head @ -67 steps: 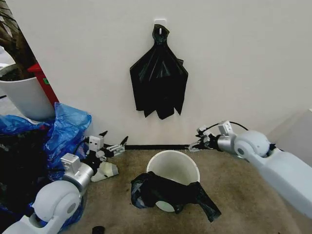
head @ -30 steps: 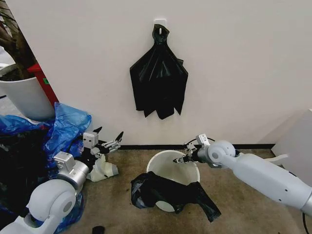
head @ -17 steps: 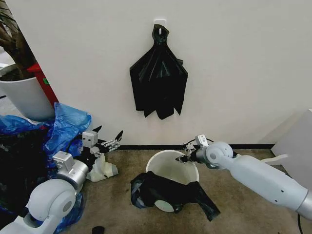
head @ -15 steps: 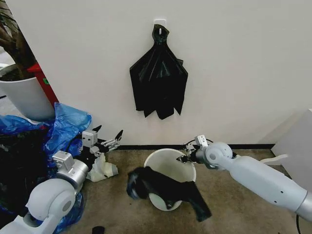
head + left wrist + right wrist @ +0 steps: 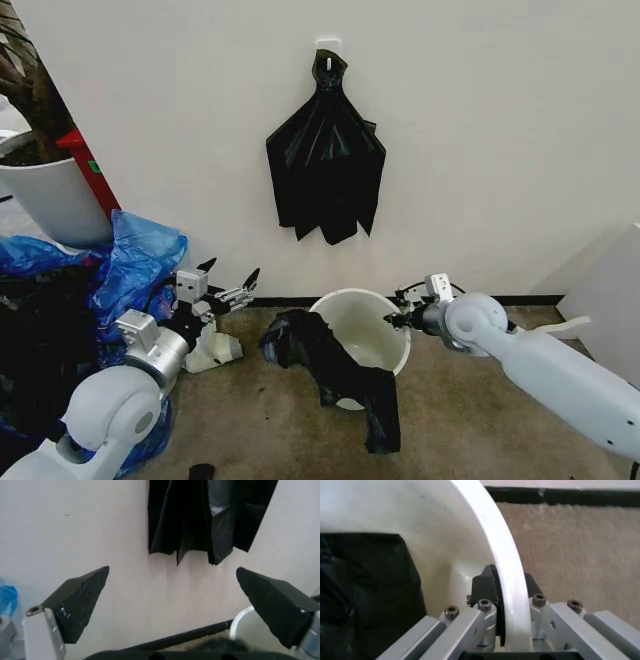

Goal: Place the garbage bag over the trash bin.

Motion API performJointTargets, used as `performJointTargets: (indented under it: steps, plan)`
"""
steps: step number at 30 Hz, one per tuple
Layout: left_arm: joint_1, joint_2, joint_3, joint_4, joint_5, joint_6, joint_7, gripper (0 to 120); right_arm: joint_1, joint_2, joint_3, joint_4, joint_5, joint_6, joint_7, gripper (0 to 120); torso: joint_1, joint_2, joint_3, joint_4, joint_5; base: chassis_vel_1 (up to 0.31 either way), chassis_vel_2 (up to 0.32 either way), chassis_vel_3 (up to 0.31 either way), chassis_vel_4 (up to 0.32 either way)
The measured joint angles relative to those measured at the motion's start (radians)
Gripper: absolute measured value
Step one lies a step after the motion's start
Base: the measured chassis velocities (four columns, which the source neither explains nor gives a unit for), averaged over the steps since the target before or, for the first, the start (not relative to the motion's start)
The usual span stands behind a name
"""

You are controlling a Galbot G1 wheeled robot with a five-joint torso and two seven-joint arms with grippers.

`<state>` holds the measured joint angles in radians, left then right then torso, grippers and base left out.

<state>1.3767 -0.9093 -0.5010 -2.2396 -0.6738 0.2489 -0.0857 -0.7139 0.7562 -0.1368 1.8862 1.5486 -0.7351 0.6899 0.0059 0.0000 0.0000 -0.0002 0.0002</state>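
Observation:
The trash bin (image 5: 362, 330), a cream-white bucket, stands on the carpet by the wall, and its rim (image 5: 492, 540) runs between the fingers of my right gripper. My right gripper (image 5: 397, 318) (image 5: 509, 588) is shut on the bin's right rim, one finger inside and one outside. The garbage bag (image 5: 330, 365) (image 5: 365, 592), glossy black, drapes over the bin's front-left rim and hangs down to the floor. To the left of the bin, my left gripper (image 5: 232, 293) (image 5: 172, 603) is open and holds nothing.
A fan-shaped bunch of black bags (image 5: 326, 150) (image 5: 210, 517) hangs from a wall hook above the bin. Blue plastic bags (image 5: 130, 260) and a white plant pot (image 5: 50, 195) crowd the left. A white object (image 5: 215, 350) lies under the left gripper. A white cabinet (image 5: 610, 290) stands at the right.
The right gripper reached in to the bin's rim and shut on it, then moved right, taking the bin with it. The bag slid round and now hangs longer down the front.

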Motion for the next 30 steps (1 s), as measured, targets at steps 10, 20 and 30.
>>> performJointTargets:
  steps: [10,20,30]
  plan:
    - [-0.024,-0.017,0.035,0.026,-0.009,-0.016,-0.062,100,-0.196,0.140,0.269,0.161,0.269,0.128,0.502,0,0.000,0.000,0.000,-0.0002,-0.0002,0.000,0.000,0.000,0.000]
    - [-0.003,-0.035,0.047,0.026,0.012,-0.020,-0.062,100,-0.248,0.226,0.286,0.238,0.256,0.306,0.712,0,0.000,0.000,0.000,-0.0001,-0.0004,0.000,0.000,0.000,0.000]
    - [0.021,-0.064,0.037,0.027,0.033,-0.043,-0.047,100,-0.281,0.343,0.191,0.189,0.016,0.408,0.736,0,0.000,0.000,0.000,-0.0002,-0.0003,0.000,0.000,0.000,0.000]
